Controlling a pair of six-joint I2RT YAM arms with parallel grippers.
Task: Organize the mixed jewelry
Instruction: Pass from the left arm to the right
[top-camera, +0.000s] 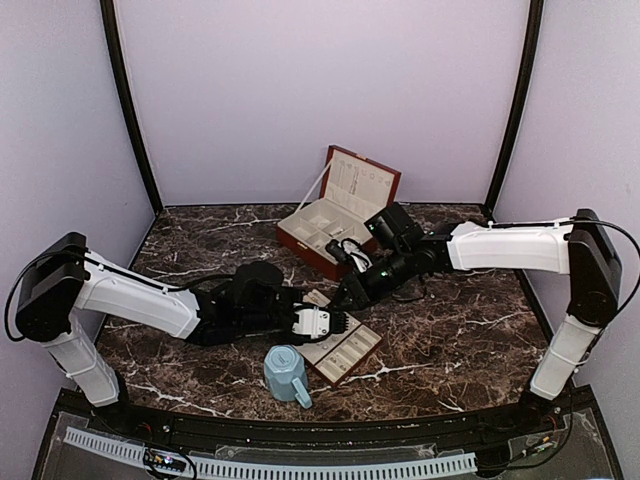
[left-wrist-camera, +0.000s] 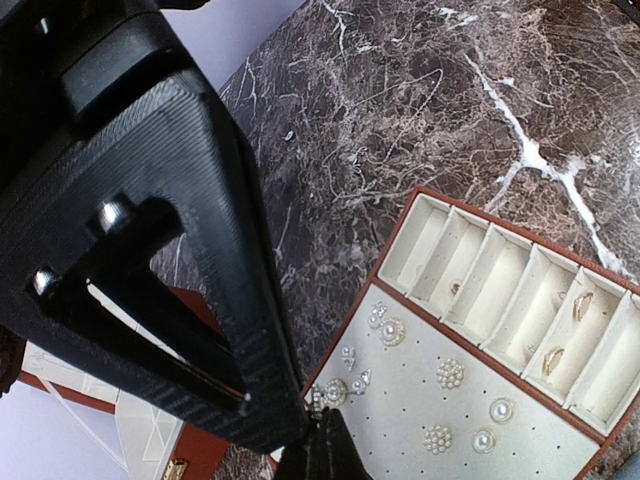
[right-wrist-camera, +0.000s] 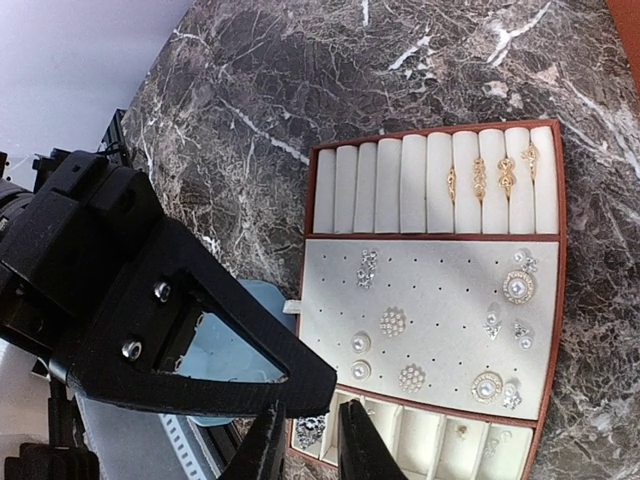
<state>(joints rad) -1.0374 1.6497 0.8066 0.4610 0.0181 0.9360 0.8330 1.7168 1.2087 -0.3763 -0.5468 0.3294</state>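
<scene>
Nearest us sits the light-blue faceted mug (top-camera: 285, 372), just beside the near left edge of the flat brown tray with cream lining (top-camera: 362, 352) on the dark marble desk (top-camera: 450, 330). We see the left tool (top-camera: 343, 322) pressed together over the tray's left side. Over the far corner hangs the right tool (top-camera: 348, 292), fingers (right-wrist-camera: 362, 450) slightly apart, a small silvery sparkling cluster (right-wrist-camera: 310, 430) showing between them at the tray's corner. Pearl studs (right-wrist-camera: 393, 321) and gold rings (right-wrist-camera: 480, 178) dot the lining. Far back, the red-brown wooden box (top-camera: 340, 210) stands open.
</scene>
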